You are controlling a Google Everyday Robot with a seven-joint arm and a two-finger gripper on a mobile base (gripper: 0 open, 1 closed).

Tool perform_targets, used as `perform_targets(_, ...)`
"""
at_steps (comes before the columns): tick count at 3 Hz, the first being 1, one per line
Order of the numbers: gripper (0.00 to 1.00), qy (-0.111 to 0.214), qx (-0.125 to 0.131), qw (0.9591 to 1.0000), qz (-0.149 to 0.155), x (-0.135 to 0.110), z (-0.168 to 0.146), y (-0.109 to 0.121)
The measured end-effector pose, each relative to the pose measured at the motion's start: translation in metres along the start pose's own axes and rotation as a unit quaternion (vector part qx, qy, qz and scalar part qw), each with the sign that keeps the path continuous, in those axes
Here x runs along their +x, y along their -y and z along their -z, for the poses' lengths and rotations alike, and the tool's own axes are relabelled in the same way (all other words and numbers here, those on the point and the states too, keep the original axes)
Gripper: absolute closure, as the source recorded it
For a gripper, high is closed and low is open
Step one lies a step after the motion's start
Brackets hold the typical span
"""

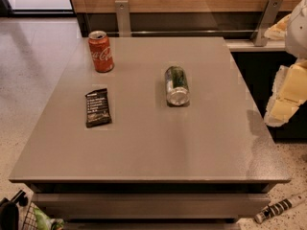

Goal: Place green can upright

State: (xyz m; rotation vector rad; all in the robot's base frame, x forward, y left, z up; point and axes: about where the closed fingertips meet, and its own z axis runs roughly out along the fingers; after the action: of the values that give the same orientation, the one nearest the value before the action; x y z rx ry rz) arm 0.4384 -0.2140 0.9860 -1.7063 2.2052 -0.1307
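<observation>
The green can (176,85) lies on its side near the middle of the grey table (153,152), its long axis pointing away from me and one silver end facing the camera. My gripper (288,97), white and pale yellow, hangs at the right edge of the view, beyond the table's right side and well clear of the can. It holds nothing that I can see.
A red cola can (100,51) stands upright at the back left of the table. A black snack bar (98,108) lies flat to the left of the green can. A wooden wall with metal brackets (123,16) runs behind the table. A striped object (280,207) lies on the floor at the front right.
</observation>
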Motion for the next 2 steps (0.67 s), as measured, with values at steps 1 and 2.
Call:
perform_targets(1,0.0,0.0,0.0,1.0,0.0,0.0,0.0,0.0)
perform_targets(2,0.0,0.018,-0.008,0.9997,-0.017,-0.004,-0.002,0.014)
